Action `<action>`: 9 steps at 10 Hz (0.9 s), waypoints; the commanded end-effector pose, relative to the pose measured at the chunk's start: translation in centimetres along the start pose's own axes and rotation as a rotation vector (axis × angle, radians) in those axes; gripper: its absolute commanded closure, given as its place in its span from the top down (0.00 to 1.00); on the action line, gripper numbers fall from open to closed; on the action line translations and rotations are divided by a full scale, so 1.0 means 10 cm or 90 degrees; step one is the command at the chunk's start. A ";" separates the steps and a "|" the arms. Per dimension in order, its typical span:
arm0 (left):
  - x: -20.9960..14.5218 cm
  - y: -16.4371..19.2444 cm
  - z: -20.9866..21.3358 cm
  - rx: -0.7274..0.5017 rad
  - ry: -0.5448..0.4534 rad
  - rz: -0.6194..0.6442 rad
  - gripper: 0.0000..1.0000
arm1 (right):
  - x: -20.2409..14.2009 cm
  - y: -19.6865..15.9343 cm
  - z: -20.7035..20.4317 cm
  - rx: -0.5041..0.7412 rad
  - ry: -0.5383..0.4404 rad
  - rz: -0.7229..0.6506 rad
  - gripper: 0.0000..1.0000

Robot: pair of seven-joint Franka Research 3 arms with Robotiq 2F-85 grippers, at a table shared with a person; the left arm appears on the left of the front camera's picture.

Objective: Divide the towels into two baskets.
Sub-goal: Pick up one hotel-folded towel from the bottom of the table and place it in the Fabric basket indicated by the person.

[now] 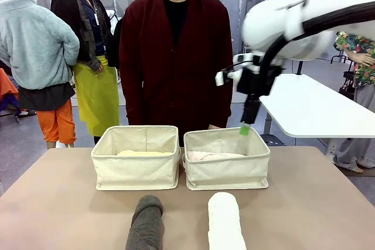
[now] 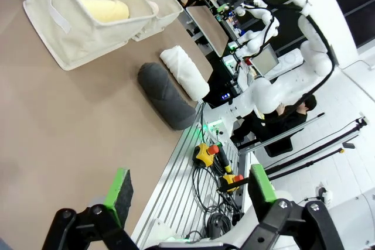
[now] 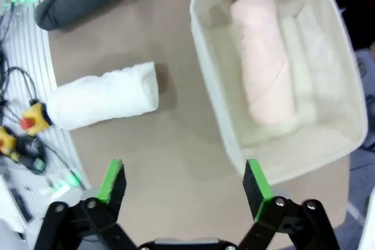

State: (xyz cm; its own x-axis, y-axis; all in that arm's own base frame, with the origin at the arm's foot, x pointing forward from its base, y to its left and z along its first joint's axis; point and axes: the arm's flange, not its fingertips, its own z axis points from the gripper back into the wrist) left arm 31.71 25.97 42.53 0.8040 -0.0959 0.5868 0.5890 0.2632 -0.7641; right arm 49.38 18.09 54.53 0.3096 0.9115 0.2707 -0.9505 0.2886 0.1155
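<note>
While the right tool (image 1: 245, 128) hangs in the air above the far right corner of the right basket (image 1: 228, 174), its two green-padded fingers stand wide apart with nothing between them, as the right wrist view makes plain. That basket sits on the brown surface (image 1: 58, 203) just beside the left basket (image 1: 135, 171), the two side by side and nearly touching, in front of a person (image 1: 176, 57) in a dark red cardigan who stands at the far edge. A pink towel (image 3: 266, 62) lies lengthwise inside the right basket, and a yellow towel (image 1: 143, 153) lies inside the left one, its top just showing over the rim. Nearer the robot, two more rolls lie on the bare surface, apart from each other and clear of the baskets: a grey towel (image 1: 146, 223) in front of the left basket and a white towel (image 1: 225, 223) in front of the right one. The left tool (image 2: 190, 194) is over the near edge of the surface, well away from the towels; its fingers are also spread wide and grip nothing.
</note>
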 end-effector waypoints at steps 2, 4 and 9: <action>-0.05 -0.06 -0.01 -0.003 0.002 -0.004 1.00 | -0.86 0.19 0.14 0.018 -0.126 -0.126 1.00; -0.05 -0.06 -0.01 -0.003 0.002 -0.004 1.00 | -1.58 0.12 0.37 0.085 -0.248 -0.200 1.00; -0.05 -0.06 -0.01 -0.003 0.002 -0.004 1.00 | -3.58 -0.33 0.43 0.276 -0.533 -0.400 1.00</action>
State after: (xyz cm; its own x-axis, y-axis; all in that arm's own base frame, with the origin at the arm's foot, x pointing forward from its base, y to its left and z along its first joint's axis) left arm 31.74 25.92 42.53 0.8040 -0.0974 0.5866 0.5893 0.2625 -0.7641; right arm 39.66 -16.28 50.01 0.7832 0.1685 0.5986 -0.6094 0.3997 0.6848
